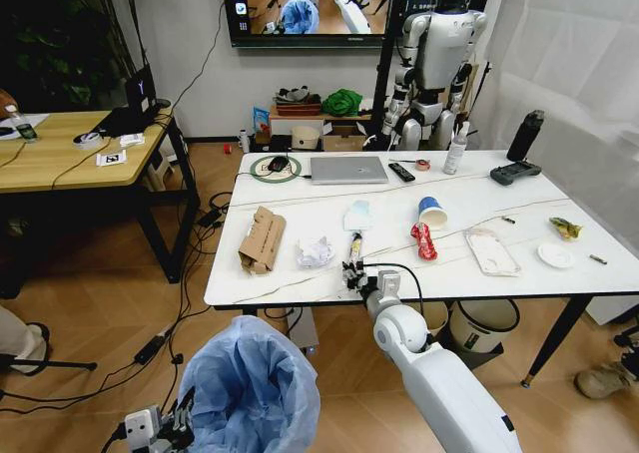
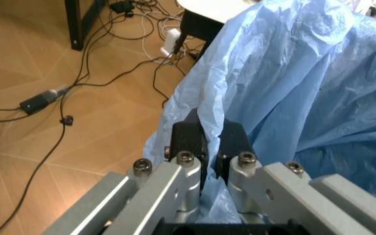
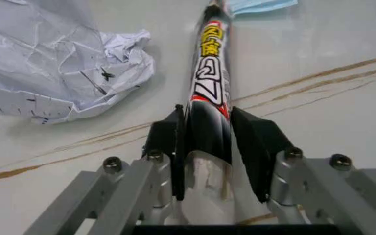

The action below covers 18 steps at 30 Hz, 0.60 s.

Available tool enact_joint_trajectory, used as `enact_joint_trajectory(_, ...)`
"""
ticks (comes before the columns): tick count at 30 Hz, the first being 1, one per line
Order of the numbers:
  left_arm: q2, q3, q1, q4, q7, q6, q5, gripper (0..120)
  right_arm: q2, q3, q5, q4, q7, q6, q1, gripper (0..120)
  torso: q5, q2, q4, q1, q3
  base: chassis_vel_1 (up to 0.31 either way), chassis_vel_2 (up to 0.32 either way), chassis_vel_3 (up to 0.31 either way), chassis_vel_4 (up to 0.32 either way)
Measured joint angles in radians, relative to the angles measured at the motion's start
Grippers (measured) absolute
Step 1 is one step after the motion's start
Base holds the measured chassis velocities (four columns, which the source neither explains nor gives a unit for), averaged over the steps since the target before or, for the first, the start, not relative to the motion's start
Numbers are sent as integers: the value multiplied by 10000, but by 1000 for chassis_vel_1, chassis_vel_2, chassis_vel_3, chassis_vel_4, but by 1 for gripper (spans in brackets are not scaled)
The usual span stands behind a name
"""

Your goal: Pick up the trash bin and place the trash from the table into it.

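Observation:
The trash bin (image 1: 250, 393), lined with a puffy light-blue bag (image 2: 305, 73), hangs low in front of the table (image 1: 559, 199). My left gripper (image 1: 175, 428) (image 2: 209, 129) is shut on its bagged rim. At the table's front edge my right gripper (image 1: 354, 271) (image 3: 204, 115) is closing on a long black wrapper (image 1: 354, 245) (image 3: 211, 83) that lies flat on the top. Crumpled white paper (image 1: 314, 252) (image 3: 64, 73) sits just beside it. Other trash lies around: a crushed cardboard box (image 1: 262, 239), a paper cup (image 1: 431, 212), a red wrapper (image 1: 424, 241), a flat white packet (image 1: 491, 250), a small plate (image 1: 555, 255).
A silver laptop (image 1: 348, 169), black remote (image 1: 400, 172), controller (image 1: 514, 173) and two bottles stand along the table's far edge. A wooden desk (image 1: 70, 149) is at the left. Cables run over the floor (image 2: 44, 100). Round bins (image 1: 479, 323) sit under the table.

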Motion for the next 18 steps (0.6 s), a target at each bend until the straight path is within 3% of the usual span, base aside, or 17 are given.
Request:
enact_joint_trajectory(8, -15, 37, -45, -9, 6, -54, 145, 0, -5, 43, -107, 39, 20, 89, -45, 0, 1, -1, 0, 0, 0, 0, 0, 0, 0)
enact_joint_trajectory(18, -35, 174, -127, -101, 13, -95, 146, 0, -419, 767, 314, 1178, -152, 715, -560, 0, 2, -1, 1, 0, 0, 0, 0, 0, 0)
